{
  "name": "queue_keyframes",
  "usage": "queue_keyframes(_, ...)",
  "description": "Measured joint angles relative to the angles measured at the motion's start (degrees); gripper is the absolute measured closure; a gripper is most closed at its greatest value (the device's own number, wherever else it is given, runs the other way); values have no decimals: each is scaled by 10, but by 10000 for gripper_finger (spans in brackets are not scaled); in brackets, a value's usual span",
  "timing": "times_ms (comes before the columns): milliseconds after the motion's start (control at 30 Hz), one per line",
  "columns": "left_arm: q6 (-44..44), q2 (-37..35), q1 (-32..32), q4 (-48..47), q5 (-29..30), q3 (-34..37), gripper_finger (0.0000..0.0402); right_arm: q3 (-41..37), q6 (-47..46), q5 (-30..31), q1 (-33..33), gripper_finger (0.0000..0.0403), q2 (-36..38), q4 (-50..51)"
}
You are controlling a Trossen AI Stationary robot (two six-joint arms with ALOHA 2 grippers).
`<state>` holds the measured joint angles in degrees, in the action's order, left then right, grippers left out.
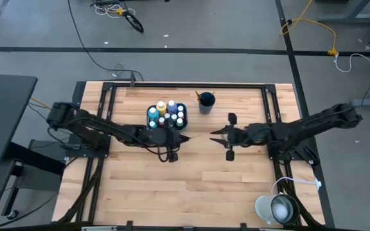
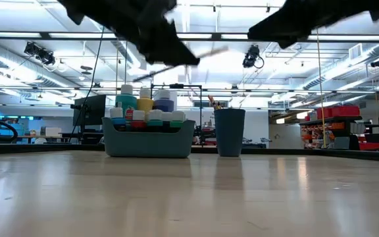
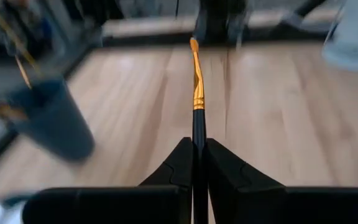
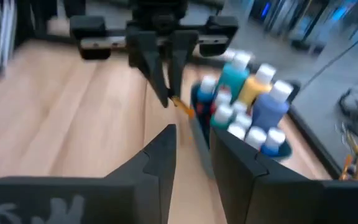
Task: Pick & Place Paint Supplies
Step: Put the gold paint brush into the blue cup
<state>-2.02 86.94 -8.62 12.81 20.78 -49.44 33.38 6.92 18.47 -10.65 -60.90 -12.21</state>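
My left gripper [image 1: 182, 136] hovers just on the near side of the teal tray [image 1: 167, 117], shut on a thin paintbrush [image 3: 195, 87] with a black handle and gold ferrule. The tray rests on the table and holds several white-capped paint bottles [image 4: 247, 93]. The brush points toward my right gripper [image 1: 214, 134], which is open and faces it from the table's right; the brush tip [image 4: 182, 107] stands just short of its fingers [image 4: 166, 146]. The dark blue cup [image 1: 206, 102] stands right of the tray with brushes in it. In the low view the left gripper [image 2: 176, 56] and brush [image 2: 206, 51] are well above the table. My left gripper pinches the brush's black handle [image 3: 198, 140] between its two fingers, which are at a slant to the brush. The fingers come slanting down from the table's left. The brush slants up past the fingertips, bristle end [image 3: 193, 45] toward the table's right, lifted clear of the table.
A black metal frame [image 1: 172, 85] runs around the wooden table top. A white round lamp-like thing [image 1: 276, 208] sits at the near right corner. Bare wood [image 1: 185, 186] lies on the near side of both grippers.
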Motion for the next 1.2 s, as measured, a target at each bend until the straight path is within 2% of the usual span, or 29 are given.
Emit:
queue_keyframes(100, 29, -31, 0, 85, -16, 33, 375, -89, 0, 0, 4, 301, 1, -183)
queue_keyframes(200, 53, -40, 0, 198, -43, 67, 375, -146, -11, -24, 16, 299, -30, -356)
queue_keyframes(333, 82, -37, 0, 279, -71, 79, 375, -157, -32, -32, 28, 299, -90, -490)
queue_keyframes(433, 85, -36, 0, 304, -71, 79, 375, -133, -24, -66, 38, 299, -148, -558)
queue_keyframes(600, 96, -36, 0, 313, -75, 78, 375, -57, 8, -162, 54, 297, -222, -583)
queue_keyframes(700, 96, -36, 0, 316, -75, 78, 375, -5, 3, -197, 62, 286, -255, -578)
queue_keyframes(833, 104, -36, 0, 317, -75, 78, 375, 39, -4, -210, 69, 262, -274, -535)
queue_keyframes(1000, 107, -36, 0, 317, -74, 78, 375, 53, 11, -211, 69, 244, -276, -516)
queue_keyframes(1100, 121, -36, 0, 317, -66, 78, 373, 53, 11, -218, 69, 259, -276, -517)
queue_keyframes(1200, 125, -36, 0, 317, -60, 78, 366, 53, 11, -222, 69, 300, -276, -516)
